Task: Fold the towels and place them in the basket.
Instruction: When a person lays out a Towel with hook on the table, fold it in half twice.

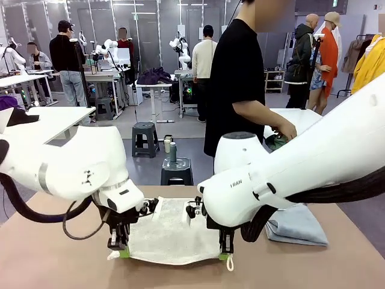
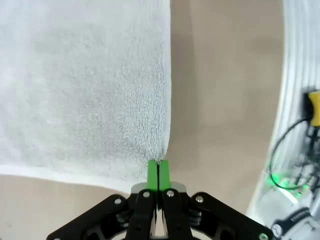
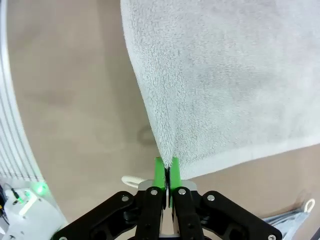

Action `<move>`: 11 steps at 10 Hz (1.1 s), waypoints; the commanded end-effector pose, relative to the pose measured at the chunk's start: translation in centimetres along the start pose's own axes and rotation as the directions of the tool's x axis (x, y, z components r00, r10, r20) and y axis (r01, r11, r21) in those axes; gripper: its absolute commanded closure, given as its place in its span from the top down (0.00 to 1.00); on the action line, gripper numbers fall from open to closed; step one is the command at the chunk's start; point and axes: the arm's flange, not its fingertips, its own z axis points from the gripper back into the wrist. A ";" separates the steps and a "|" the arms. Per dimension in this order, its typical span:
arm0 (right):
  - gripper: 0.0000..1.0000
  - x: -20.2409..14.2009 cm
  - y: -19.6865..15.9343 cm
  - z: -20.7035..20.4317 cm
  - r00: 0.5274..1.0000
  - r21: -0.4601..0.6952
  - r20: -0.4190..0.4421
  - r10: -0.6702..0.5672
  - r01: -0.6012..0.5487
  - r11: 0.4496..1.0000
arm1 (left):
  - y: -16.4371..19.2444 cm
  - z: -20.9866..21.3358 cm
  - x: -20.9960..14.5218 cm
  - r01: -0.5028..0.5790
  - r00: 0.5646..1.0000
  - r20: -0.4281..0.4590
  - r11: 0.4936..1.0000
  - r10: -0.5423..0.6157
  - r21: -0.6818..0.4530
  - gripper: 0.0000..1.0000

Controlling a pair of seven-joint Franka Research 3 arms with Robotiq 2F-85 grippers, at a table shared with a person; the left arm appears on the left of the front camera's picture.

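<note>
Looming across the front view: two white arms, with the right arm sweeping in over the table's right half and hiding part of the far edge. Beyond that far edge, a person in a black T-shirt, one hand lowered toward the far right corner, behind the arm. On the floor further back, a black stool and a grey stool carrying a slim bottle and something cup-like, too small to tell.

Underneath it all, a plain tan table with a matte top. Around it, a workshop room: grey floor, white tables, people standing about, clothes on a rail at the far right.

Legible on the right arm's casing: "FRAN", with the rest of the word hidden.

Spread out by the middle of the table's near edge: the cream towel, sagging along its near side between two grips. Pinched at the near left corner by the left gripper, green pads pressed together on the terry with no gap. Likewise at the near right corner by the right gripper, closed tight on the cloth, a white loop dangling just beside. Toward the table's right edge, partly behind the right arm: the blue-grey towel, folded, well apart from both grippers.
</note>
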 end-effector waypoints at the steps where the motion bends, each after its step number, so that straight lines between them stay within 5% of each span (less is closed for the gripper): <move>1: 0.04 -0.4 2.4 3.6 0.999 0.015 0.033 -0.011 0.010 1.000 | -2.1 3.0 0.8 0.033 0.999 -0.004 0.999 -0.034 -0.024 0.01; 5: 0.04 -0.2 2.8 8.3 0.998 -0.005 0.025 -0.066 0.066 0.998 | -2.5 7.7 2.1 -0.011 0.999 -0.032 0.999 0.012 0.031 0.01; 8: 0.04 1.6 -2.6 7.9 0.995 0.031 0.005 -0.099 0.099 0.995 | 2.7 6.9 1.0 -0.063 0.998 -0.022 0.998 0.064 0.029 0.01; 11: 0.04 3.4 -8.6 6.2 0.998 -0.007 -0.041 -0.055 0.055 0.998 | 8.4 3.9 -0.8 0.016 0.999 -0.029 0.997 -0.014 0.071 0.01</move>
